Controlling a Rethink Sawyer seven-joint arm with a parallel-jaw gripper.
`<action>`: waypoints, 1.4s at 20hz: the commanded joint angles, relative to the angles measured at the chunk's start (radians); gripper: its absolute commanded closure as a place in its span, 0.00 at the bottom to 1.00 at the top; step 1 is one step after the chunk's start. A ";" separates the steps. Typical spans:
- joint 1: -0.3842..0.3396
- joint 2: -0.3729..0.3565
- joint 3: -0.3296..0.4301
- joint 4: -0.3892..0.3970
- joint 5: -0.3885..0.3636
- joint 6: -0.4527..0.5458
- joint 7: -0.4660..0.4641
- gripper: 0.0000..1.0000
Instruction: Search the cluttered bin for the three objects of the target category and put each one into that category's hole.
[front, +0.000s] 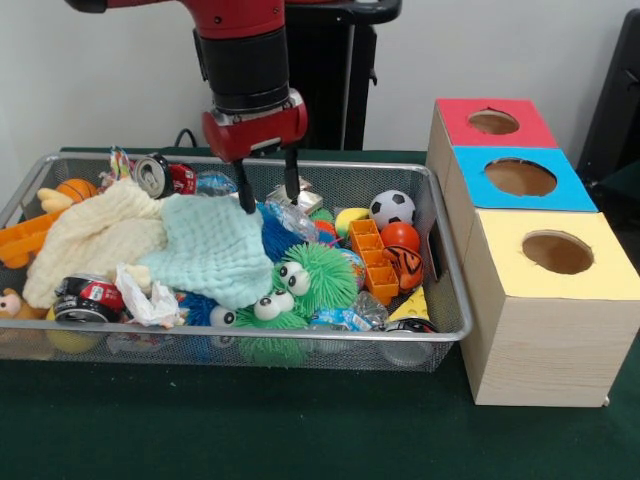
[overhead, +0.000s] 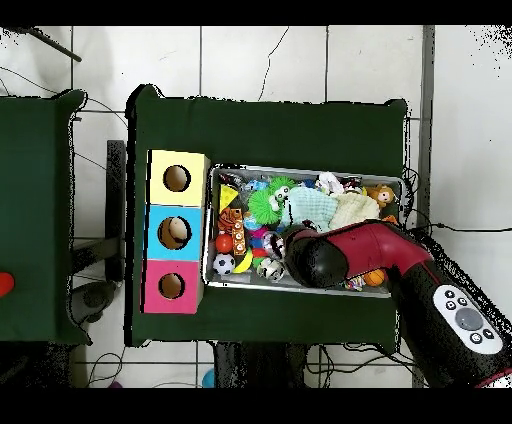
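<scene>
My gripper (front: 270, 203) hangs open over the back middle of the wire bin (front: 440, 215), one finger just touching the pale green cloth (front: 215, 250). Nothing is between the fingers. A cream cloth (front: 95, 240) lies to the left. Green fuzzy toys with eyes (front: 300, 285) sit in front of the gripper. A soccer ball (front: 392, 208), an orange ball (front: 400, 236) and a tiger-striped ball (front: 402, 266) lie at the right. A small basketball (front: 76, 189) sits at the far left. In the overhead view the arm (overhead: 330, 258) hides the gripper.
Three wooden boxes stand right of the bin, each with a round hole: red top (front: 493, 122), blue top (front: 520, 178), yellow top (front: 557, 253). Cans (front: 152, 176), an orange block (front: 370, 255), a yellow wedge (front: 411, 306) and crumpled wrappers (front: 150, 297) fill the bin.
</scene>
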 joint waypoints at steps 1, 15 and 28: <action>0.049 0.057 -0.042 -0.013 -0.112 -0.034 -0.073 0.00; 0.075 0.072 -0.060 -0.018 -0.135 -0.059 -0.040 0.00; 0.048 0.073 -0.041 -0.012 -0.128 -0.052 -0.072 0.00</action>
